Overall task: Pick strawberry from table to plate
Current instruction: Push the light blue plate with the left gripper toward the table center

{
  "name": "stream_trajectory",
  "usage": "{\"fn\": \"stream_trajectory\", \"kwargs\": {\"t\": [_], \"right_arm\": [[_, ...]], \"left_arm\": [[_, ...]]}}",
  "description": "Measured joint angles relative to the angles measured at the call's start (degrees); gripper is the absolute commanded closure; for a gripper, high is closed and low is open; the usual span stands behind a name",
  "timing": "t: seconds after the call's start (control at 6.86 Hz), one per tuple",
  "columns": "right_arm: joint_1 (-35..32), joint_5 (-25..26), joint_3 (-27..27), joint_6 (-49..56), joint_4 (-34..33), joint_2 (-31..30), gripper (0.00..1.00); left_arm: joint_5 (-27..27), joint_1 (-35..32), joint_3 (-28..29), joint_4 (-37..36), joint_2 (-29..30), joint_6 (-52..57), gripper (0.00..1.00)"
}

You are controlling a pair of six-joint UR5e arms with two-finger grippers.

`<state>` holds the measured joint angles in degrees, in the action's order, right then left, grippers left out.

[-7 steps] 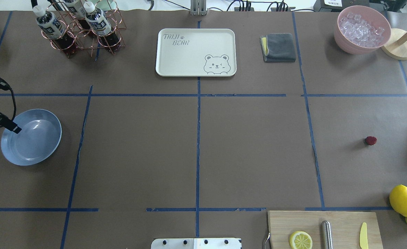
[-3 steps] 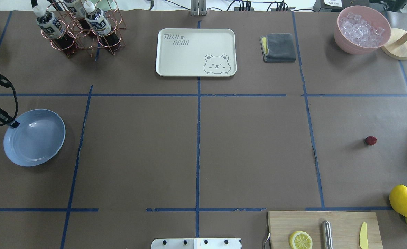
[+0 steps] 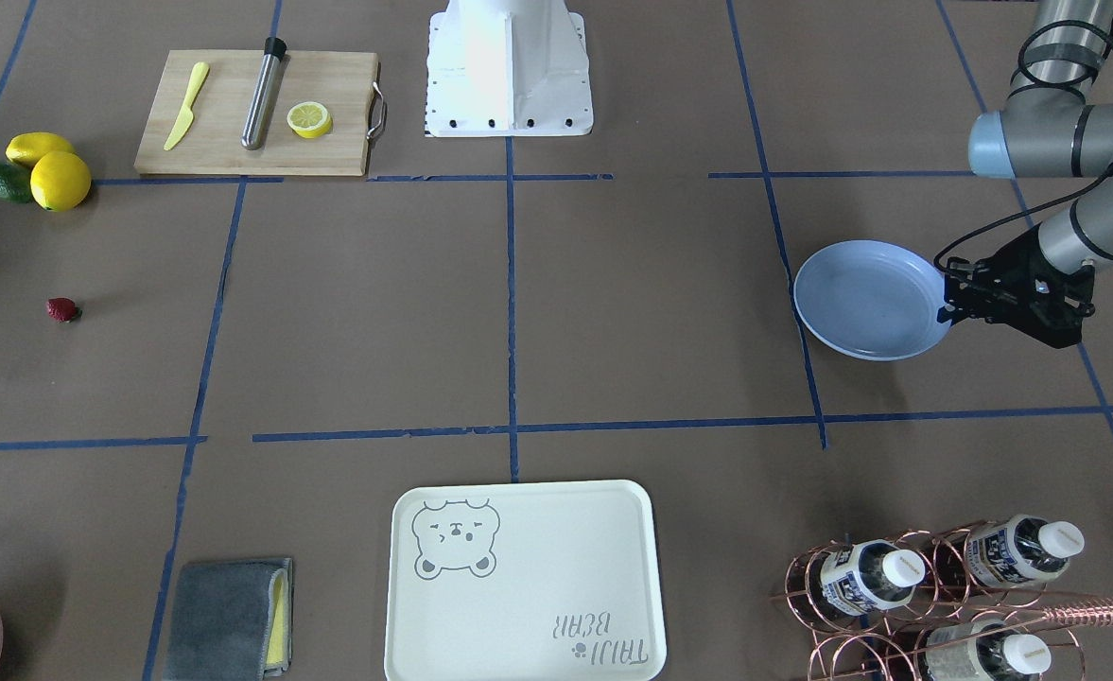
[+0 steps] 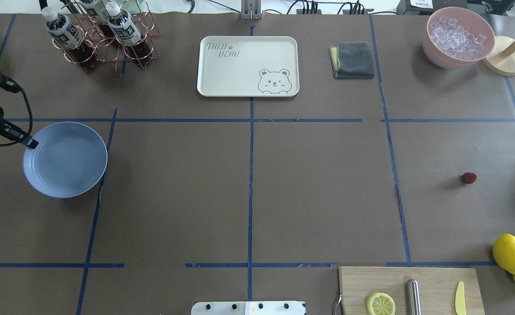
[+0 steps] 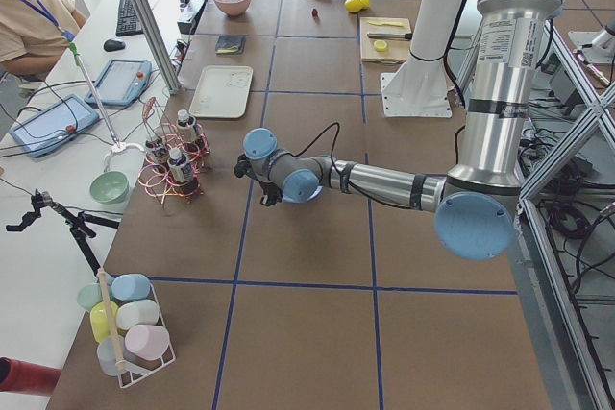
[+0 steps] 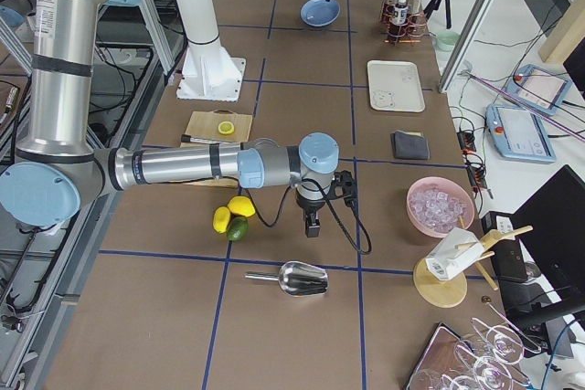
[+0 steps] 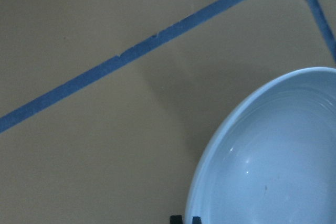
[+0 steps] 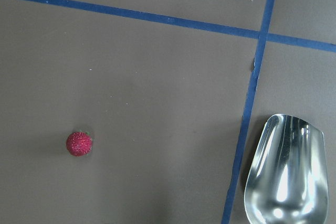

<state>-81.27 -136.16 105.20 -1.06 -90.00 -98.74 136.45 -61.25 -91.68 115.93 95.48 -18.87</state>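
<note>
plate [image 4: 64,159] shifted toward centre | left pincer [image 4: 31,143] clamps rim | strawberry [image 4: 469,177] on table [image 4: 318,188]

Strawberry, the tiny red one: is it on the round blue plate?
No, the tiny dark red strawberry lies on the brown paper table, far from the round light blue plate.

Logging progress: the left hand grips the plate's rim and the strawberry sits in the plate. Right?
No. The left hand grips the plate by its rim, but the strawberry lies on the table, far from the plate; the overhead view shows it.
</note>
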Motion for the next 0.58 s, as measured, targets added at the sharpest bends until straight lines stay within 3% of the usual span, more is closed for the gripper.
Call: {"fn": "stream_trajectory", "kwargs": {"t": [0.29, 0.58], "right_arm": [[0.04, 0.02, -0.02, 0.0, -0.02, 0.17, 0.0], [0.05, -0.04, -0.96, -0.16, 1.16, 0.25, 0.0]], "left_arm": [[0.19, 0.97, -3.04, 0.36, 3.58, -14.3, 1.0], [0.29, 8.05, -3.33, 3.74, 10.84, -34.36, 1.0]]}}
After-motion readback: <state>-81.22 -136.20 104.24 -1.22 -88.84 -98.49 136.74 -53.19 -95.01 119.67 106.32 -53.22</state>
